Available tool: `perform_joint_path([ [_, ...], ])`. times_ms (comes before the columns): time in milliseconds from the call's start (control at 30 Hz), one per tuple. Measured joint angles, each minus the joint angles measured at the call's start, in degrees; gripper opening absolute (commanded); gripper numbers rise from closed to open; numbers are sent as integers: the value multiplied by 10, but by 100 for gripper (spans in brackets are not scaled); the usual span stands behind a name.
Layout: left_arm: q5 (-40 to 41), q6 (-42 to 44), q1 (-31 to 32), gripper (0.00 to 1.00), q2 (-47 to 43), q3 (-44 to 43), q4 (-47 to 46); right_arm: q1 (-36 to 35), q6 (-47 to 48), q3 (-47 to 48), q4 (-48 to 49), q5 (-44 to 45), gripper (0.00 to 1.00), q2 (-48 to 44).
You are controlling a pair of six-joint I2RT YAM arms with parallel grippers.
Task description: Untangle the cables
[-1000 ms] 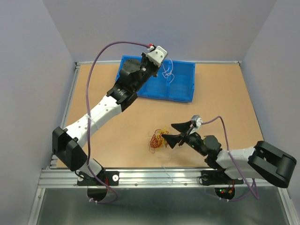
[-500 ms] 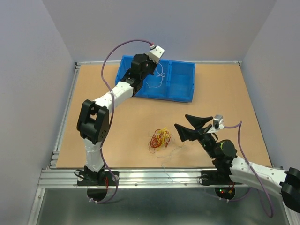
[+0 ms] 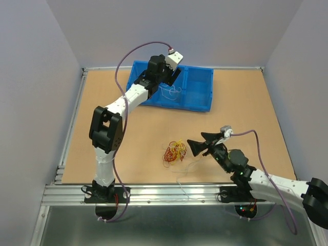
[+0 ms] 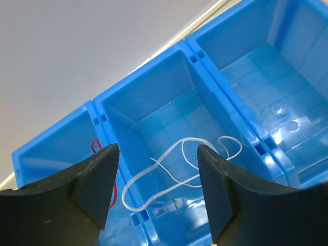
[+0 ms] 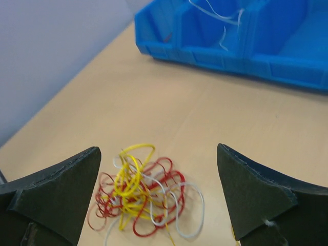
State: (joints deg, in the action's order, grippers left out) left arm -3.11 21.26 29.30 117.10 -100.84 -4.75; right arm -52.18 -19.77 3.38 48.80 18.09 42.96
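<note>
Right gripper (image 5: 159,154) spread wide; the cables (image 5: 143,200) lie just ahead on the table (image 5: 154,102).

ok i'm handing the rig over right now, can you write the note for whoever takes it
Left claw: open, empty, above the middle compartment of the blue bin.
Right claw: open, empty, low over the table, facing the tangled clump.
Cables: a white cable lies in the middle compartment, and a red cable shows in the left one. Red, yellow and white ones are knotted in the clump.
Done: at least two cables in the bin.
Left: pull the clump apart, probably one cable at a time.
</note>
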Motion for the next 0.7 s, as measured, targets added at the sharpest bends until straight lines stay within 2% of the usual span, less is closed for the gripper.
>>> perform_joint_path([
  [133,-18,-4,0,84,-63,43,13,0,-12,6,-89,8,97,10],
  [333,-98,-13,3,84,-243,223,3,0,-19,7,-170,2,90,-32],
  [433,-135,-16,27,85,-323,312,-14,0,-21,7,-193,-12,85,-56],
  [567,-179,-8,61,84,-377,413,-41,0,-23,7,-204,-25,80,-61],
  [700,-225,29,76,85,-396,489,-42,0,-23,9,-210,-38,80,-50],
])
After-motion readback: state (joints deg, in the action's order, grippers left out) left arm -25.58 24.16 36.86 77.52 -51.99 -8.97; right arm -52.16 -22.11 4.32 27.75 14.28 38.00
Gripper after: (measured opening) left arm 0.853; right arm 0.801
